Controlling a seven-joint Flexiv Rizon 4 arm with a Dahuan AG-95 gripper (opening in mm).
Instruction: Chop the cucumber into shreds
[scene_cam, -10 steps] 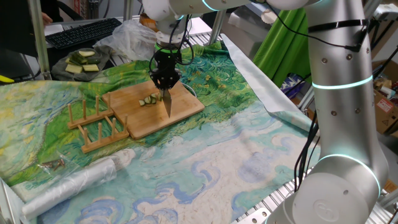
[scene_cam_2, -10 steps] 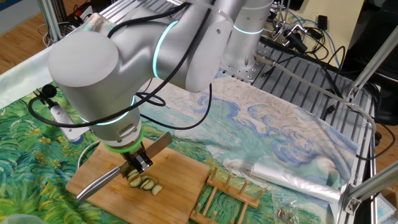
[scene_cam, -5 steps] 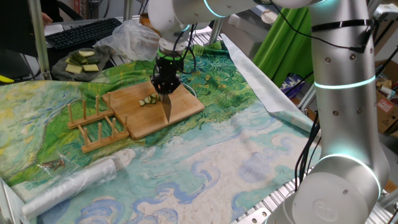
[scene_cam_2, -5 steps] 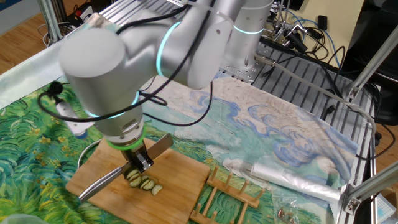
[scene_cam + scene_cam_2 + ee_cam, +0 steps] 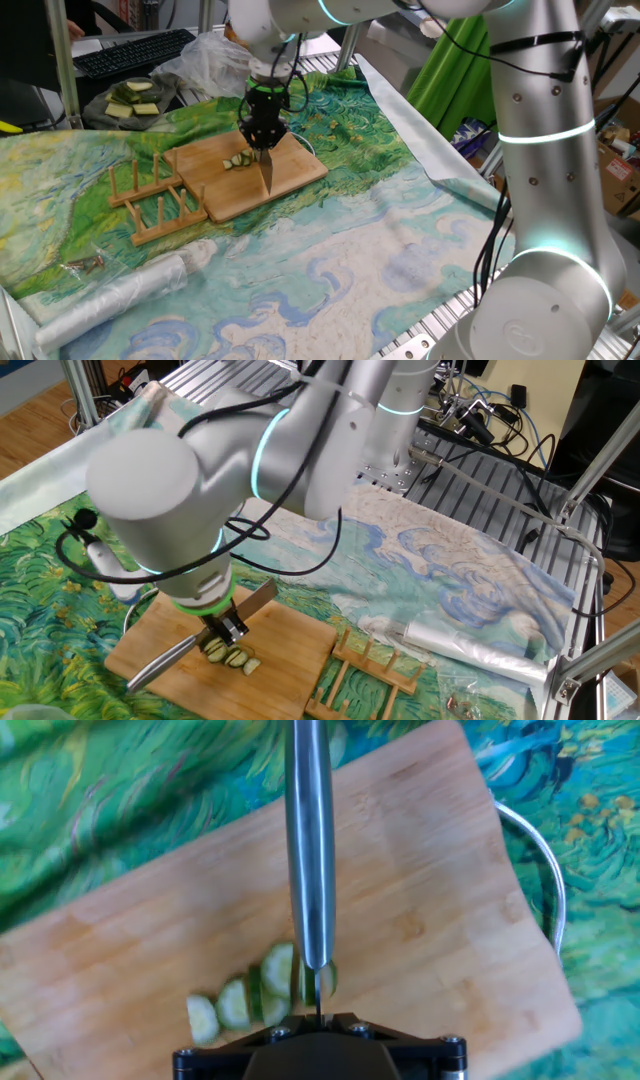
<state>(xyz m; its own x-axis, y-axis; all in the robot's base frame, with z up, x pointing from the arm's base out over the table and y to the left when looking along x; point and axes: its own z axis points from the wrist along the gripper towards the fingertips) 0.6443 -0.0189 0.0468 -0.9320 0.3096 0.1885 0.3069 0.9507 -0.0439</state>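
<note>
The gripper [image 5: 266, 137] clamped a knife [image 5: 307, 840], but its fingers were hidden behind the black housing in the hand view and too small to read elsewhere, so their spread could not be told; the blade was broad, smooth steel, seen edge-on only in the hand view, running across the bamboo cutting board [image 5: 420, 900]; the cucumber [image 5: 262, 998], a short overlapping row of round pale-fleshed, dark-skinned slices, lay on the board directly under the blade's heel, partly cut off by the housing; beside the board stood a slatted wooden rack [image 5: 152, 200]; the painted cloth [image 5: 330, 250] beneath looked softly wrinkled.
</note>
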